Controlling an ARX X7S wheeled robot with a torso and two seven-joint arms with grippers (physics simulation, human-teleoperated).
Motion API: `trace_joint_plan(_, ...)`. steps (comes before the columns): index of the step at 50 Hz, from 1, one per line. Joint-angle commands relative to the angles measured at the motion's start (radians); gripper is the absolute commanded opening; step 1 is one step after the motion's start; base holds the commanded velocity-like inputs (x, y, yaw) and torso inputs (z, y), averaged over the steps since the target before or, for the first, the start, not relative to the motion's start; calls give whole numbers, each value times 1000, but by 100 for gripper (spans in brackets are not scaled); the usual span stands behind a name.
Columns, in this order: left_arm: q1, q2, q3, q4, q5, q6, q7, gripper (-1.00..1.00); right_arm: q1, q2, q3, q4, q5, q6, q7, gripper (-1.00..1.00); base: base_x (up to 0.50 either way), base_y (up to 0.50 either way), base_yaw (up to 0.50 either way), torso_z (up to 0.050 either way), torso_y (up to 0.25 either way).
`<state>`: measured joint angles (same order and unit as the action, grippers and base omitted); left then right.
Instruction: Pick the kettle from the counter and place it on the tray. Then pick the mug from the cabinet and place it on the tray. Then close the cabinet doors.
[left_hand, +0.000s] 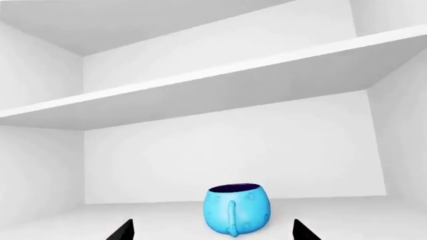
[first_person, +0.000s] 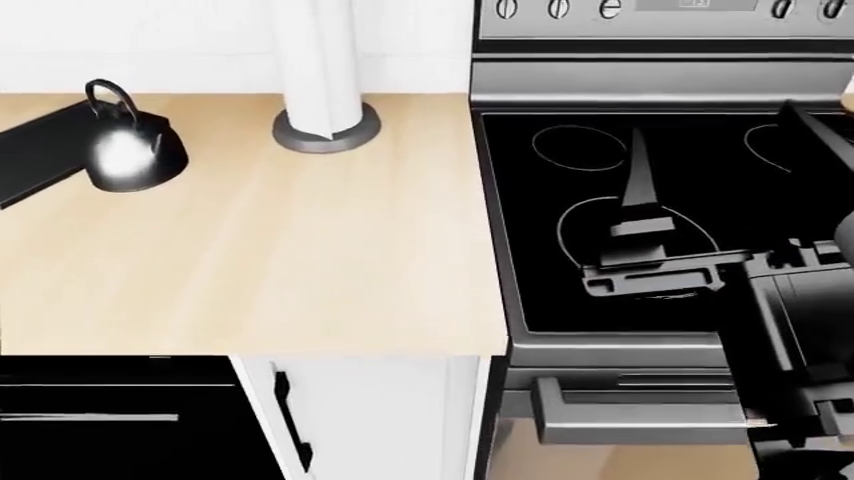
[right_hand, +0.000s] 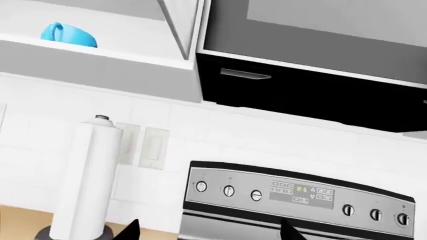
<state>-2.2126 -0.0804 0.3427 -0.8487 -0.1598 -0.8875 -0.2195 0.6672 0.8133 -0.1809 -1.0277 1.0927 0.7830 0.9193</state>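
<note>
The blue mug (left_hand: 236, 208) stands on the lower shelf of the white cabinet (left_hand: 200, 150), with its handle turned toward the camera. My left gripper (left_hand: 213, 232) is open, its two dark fingertips (left_hand: 123, 231) level with the mug's near side and wide of it. In the right wrist view the mug (right_hand: 68, 35) shows from below, beside an open cabinet door (right_hand: 181, 30). The dark kettle (first_person: 127, 150) stands at the right end of the black tray (first_person: 34, 160) on the beige counter (first_person: 267, 260). My right gripper (first_person: 714, 125) (right_hand: 209, 232) hangs open and empty above the stovetop.
A paper towel roll (first_person: 320, 70) on a grey base stands at the back of the counter. The black glass stovetop (first_person: 601, 250) and the oven control panel (right_hand: 300, 192) are at the right. An upper cabinet shelf (left_hand: 213, 85) runs above the mug.
</note>
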Motion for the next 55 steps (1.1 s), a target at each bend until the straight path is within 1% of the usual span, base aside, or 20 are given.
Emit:
trace_joint_plan(1,-27,-11,5,-51,1,20,-2,100,59,66,-51,-8,67,-20,70,100,500,0,0,0,0)
trace_joint_plan(10,-29,-12,7,-62,-4,27,3,100,75,70,-79,-4,66,-28,78,100,500,0,0,0,0)
trace_joint_plan(36,6,-32,18,-59,-3,24,-14,100,48,73,-131,16,1,-67,57,100,500,0,0,0,1)
trace_joint_plan(44,-8,-32,34,-141,18,-4,-44,100,31,71,-145,23,-28,-80,49,100,23,0,0,0,2)
trace_joint_plan(48,7,-34,36,-170,21,-32,-55,100,27,71,-149,25,-35,-85,47,100,0,0,0,0,0)
trace_joint_plan(55,69,-43,39,-109,3,-108,-37,100,23,66,-161,31,-47,-91,42,100,0,0,0,0,0)
